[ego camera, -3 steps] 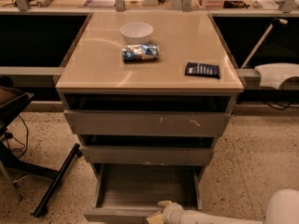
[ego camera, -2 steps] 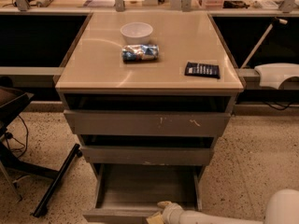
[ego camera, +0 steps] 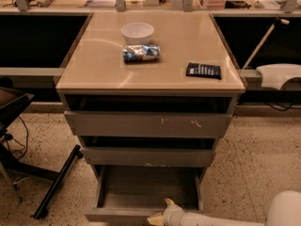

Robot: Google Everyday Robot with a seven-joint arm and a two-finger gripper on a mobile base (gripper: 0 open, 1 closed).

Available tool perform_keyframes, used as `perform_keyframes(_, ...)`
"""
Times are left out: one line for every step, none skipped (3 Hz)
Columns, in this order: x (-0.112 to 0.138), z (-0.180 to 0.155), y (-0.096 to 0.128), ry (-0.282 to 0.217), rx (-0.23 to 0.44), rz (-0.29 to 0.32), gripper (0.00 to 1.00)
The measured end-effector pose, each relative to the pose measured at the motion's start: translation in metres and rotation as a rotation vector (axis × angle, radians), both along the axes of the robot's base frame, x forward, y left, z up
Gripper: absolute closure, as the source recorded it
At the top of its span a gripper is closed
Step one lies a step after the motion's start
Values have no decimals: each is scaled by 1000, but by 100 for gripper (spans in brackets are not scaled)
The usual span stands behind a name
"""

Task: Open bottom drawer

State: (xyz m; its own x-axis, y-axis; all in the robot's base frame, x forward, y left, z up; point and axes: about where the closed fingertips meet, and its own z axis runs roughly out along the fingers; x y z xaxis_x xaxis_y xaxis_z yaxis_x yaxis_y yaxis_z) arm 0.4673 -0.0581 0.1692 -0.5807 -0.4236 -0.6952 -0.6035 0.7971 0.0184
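Observation:
The bottom drawer (ego camera: 146, 192) of the grey cabinet stands pulled out toward me, its shallow grey-brown tray showing and nothing visible inside. Its plain front panel (ego camera: 117, 215) lies at the lower edge of the camera view. My gripper (ego camera: 160, 213) sits at that front edge, right of centre, at the end of my white arm (ego camera: 221, 219), which comes in from the lower right. Above the bottom drawer are the middle drawer (ego camera: 148, 157) and the top drawer (ego camera: 148, 125) with white scratch marks; both stand slightly out.
On the cabinet top (ego camera: 94, 69) sit a white bowl (ego camera: 137, 32), a drink can (ego camera: 140, 53) and a dark packet (ego camera: 203, 70). A black stand leg (ego camera: 56, 182) lies on the speckled floor at left. A white object (ego camera: 280, 74) sticks out at right.

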Motion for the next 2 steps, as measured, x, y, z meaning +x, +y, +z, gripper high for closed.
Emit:
perform_keyframes(0,0,0,0,0,0,0)
perform_keyframes(0,0,0,0,0,0,0)
